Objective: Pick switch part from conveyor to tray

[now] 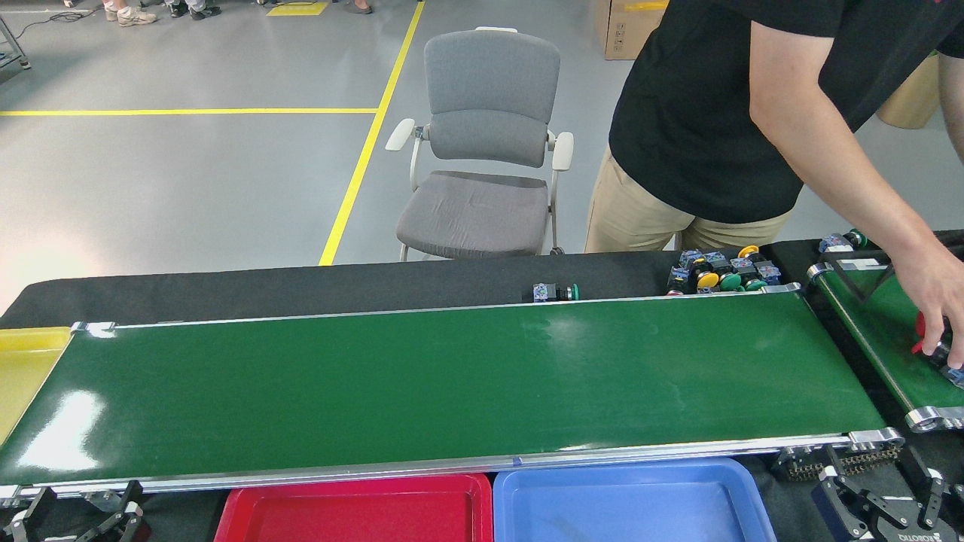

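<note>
The conveyor (422,384) is a long glossy dark-green belt with silver rails, and nothing lies on it. One switch part (556,292) sits on the black cloth just beyond its far rail. A cluster of switch parts (721,272) with yellow and green caps lies further right. At the near edge are a red tray (361,512) and a blue tray (625,504). My left gripper (75,506) is low at the bottom left and my right gripper (877,485) at the bottom right. Both stand open and hold nothing, below the near rail.
A person in a black shirt leans in from the right. Their hand (934,297) holds a red-capped part (930,342) on a shorter green belt (881,331). A yellow tray (22,361) sits at the conveyor's left end. A grey chair (482,150) stands behind the table.
</note>
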`<action>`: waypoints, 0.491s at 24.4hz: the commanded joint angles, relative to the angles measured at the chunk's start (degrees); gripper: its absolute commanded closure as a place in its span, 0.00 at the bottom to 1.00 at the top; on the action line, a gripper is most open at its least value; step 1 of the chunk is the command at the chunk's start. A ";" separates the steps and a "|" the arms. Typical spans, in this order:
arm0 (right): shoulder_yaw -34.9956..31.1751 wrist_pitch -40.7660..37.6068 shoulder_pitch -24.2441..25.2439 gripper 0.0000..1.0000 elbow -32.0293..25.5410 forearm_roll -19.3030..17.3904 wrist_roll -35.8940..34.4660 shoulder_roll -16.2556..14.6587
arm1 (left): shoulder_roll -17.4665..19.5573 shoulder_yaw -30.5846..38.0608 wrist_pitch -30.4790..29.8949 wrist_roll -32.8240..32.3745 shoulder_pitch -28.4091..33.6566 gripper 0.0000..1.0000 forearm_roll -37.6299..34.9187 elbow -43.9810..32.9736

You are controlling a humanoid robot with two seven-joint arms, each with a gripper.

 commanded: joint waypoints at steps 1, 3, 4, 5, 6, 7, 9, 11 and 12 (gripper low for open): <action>-0.28 -0.27 -0.19 0.02 -0.88 -0.22 0.25 -1.06 | 0.92 0.34 -0.22 0.50 0.02 0.00 -0.37 -0.35; -0.10 -0.36 -0.02 0.02 -0.88 -0.22 0.25 -1.06 | 0.74 0.34 -0.22 0.68 -0.07 0.00 0.33 0.01; -0.10 -0.54 0.16 0.02 -0.88 -0.22 0.16 -1.15 | 0.66 0.34 -0.14 0.68 -0.16 0.00 0.33 0.01; -0.10 -0.62 0.42 0.02 -0.88 -0.22 0.08 -1.24 | 0.57 0.43 -0.14 0.59 -0.25 0.00 0.33 0.01; -0.02 -0.54 0.69 0.02 -0.97 -0.22 0.08 -1.33 | 0.57 0.43 -0.14 0.68 -0.34 0.00 0.42 0.09; 0.07 -0.62 0.77 0.02 -1.06 -0.22 0.08 -1.24 | 0.66 0.43 -0.14 0.68 -0.34 0.00 0.33 0.18; 1.21 -0.45 0.77 0.02 -1.06 -0.22 0.16 -1.33 | 0.66 0.95 -0.14 0.68 -0.42 0.00 0.42 0.27; 1.74 -0.45 0.77 0.02 -0.97 -0.22 0.08 -1.33 | 0.39 0.95 -0.14 0.68 -0.42 0.00 0.42 0.27; 1.83 -0.53 0.77 0.02 -0.62 -0.22 -0.19 -1.33 | 0.48 0.95 -0.14 0.68 -0.34 0.00 0.42 0.27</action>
